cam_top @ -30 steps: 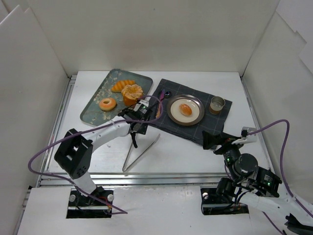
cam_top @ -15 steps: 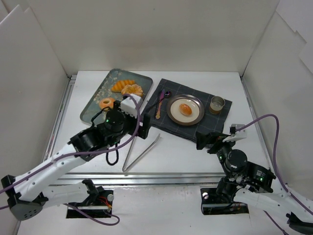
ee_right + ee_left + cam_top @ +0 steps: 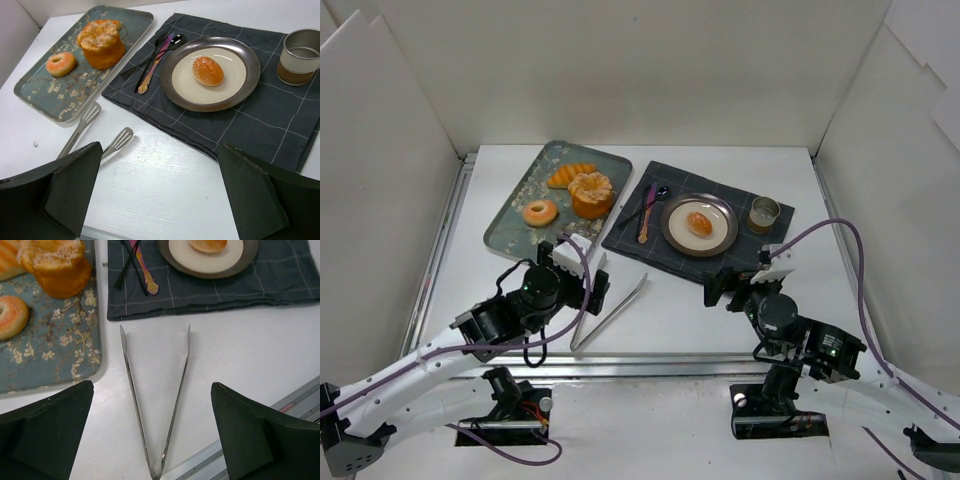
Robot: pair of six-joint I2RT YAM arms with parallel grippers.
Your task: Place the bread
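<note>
The bread (image 3: pixel 699 222), a small golden oval bun, lies on the cream plate with a grey rim (image 3: pixel 672 238) on the dark cloth (image 3: pixel 630 236). It also shows in the right wrist view (image 3: pixel 207 70) and at the top edge of the left wrist view (image 3: pixel 207 244). My left gripper (image 3: pixel 592 285) is open and empty, hovering over the steel tongs (image 3: pixel 156 400), well short of the plate. My right gripper (image 3: pixel 725 290) is open and empty near the cloth's front edge; its wrist view (image 3: pixel 165 200) shows bare table between the fingers.
A blue patterned tray (image 3: pixel 510 215) at the back left holds a ring donut (image 3: pixel 540 212), a large ridged bun (image 3: pixel 590 192) and another pastry (image 3: pixel 570 175). Spoons (image 3: pixel 648 210) and a metal cup (image 3: pixel 764 214) rest on the cloth. The tongs (image 3: pixel 610 310) lie on the table near the front rail.
My left arm has drawn back from the cloth's left edge toward the near edge and now hangs over the tongs. My right arm has shifted left. The bread has stayed on the plate.
</note>
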